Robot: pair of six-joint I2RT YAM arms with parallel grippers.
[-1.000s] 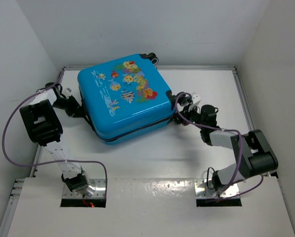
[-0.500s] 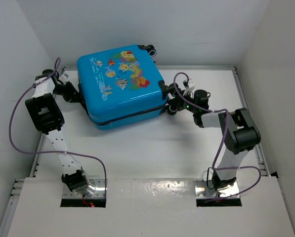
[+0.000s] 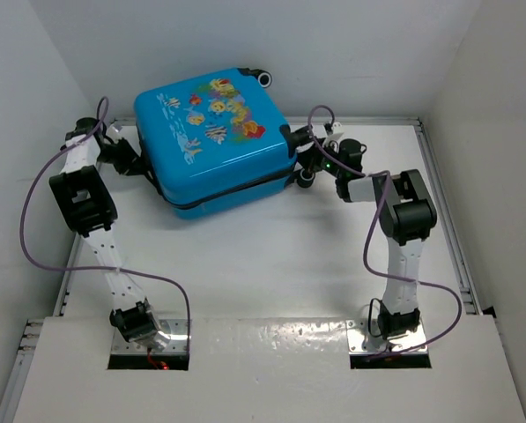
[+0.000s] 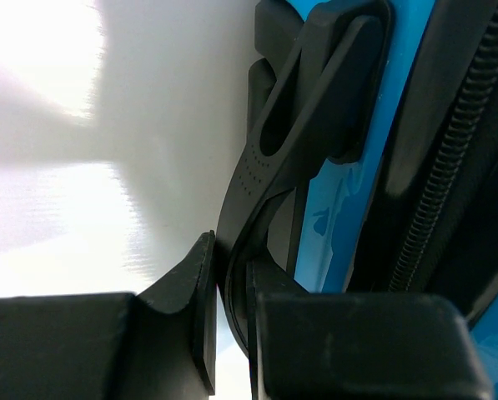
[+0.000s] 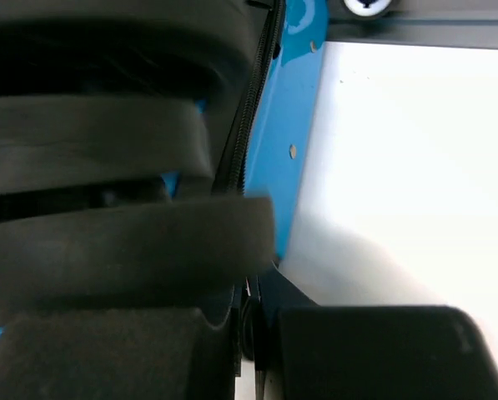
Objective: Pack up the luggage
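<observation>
Top view: bright, even overhead light, sharp throughout; soft shadow beneath the luggage [image 3: 211, 141] on the desk [image 3: 271, 256]; sheen on the near white board [image 3: 271, 339].
Left wrist: desk blown out white; my left claw [image 4: 230, 292] dark and soft.
Right wrist: my right claw [image 5: 249, 333] and everything close to it blurred and underlit.

the luggage [image 3: 211, 145] had a glossy, smooth blue plastic shell; its side handle [image 4: 311, 108] was matt black plastic, the surface [image 3: 271, 264] smooth white.
</observation>
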